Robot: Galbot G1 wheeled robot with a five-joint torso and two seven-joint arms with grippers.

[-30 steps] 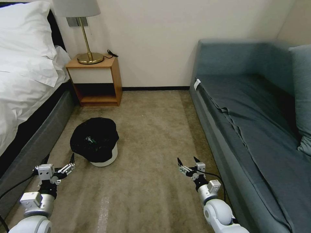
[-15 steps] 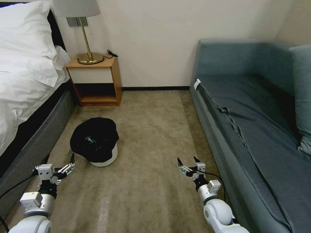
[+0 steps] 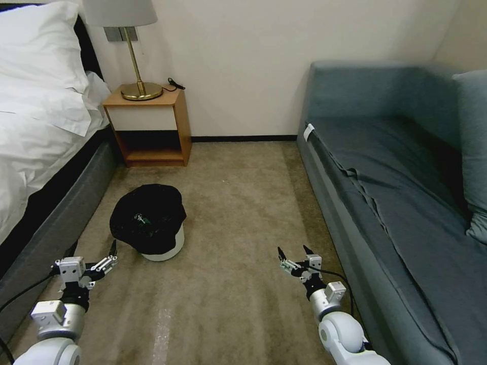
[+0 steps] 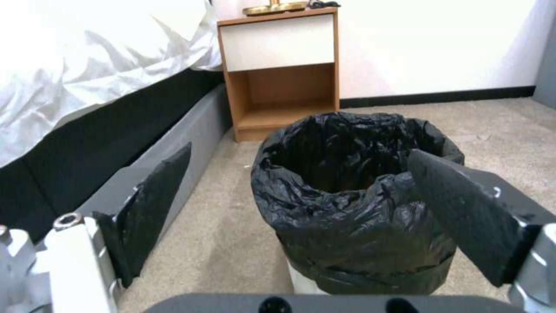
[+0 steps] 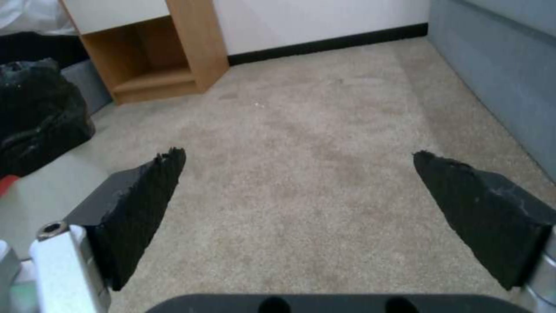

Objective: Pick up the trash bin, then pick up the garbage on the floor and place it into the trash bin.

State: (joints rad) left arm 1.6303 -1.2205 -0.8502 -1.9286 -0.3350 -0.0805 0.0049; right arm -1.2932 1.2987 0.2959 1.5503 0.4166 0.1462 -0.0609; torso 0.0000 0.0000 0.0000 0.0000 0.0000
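Observation:
The trash bin [image 3: 148,218] stands upright on the carpet by the bed, a white tub lined with a crinkled black bag. In the head view a small greenish scrap [image 3: 142,219] lies inside the bag. Garbage on the floor is out of view. My left gripper [image 3: 91,251] hovers open just short of the bin, on the side nearer me. The left wrist view has the bin [image 4: 353,191] straight ahead of the left gripper [image 4: 299,152], between its spread fingers. My right gripper [image 3: 292,249] is open over bare carpet near the sofa, empty, as the right wrist view confirms [image 5: 298,153].
A bed [image 3: 35,132] with white linen runs along the left. A wooden nightstand [image 3: 149,126] with a brass lamp [image 3: 137,76] stands against the back wall. A blue-grey sofa [image 3: 406,192] lines the right. Open carpet [image 3: 238,213] lies between them.

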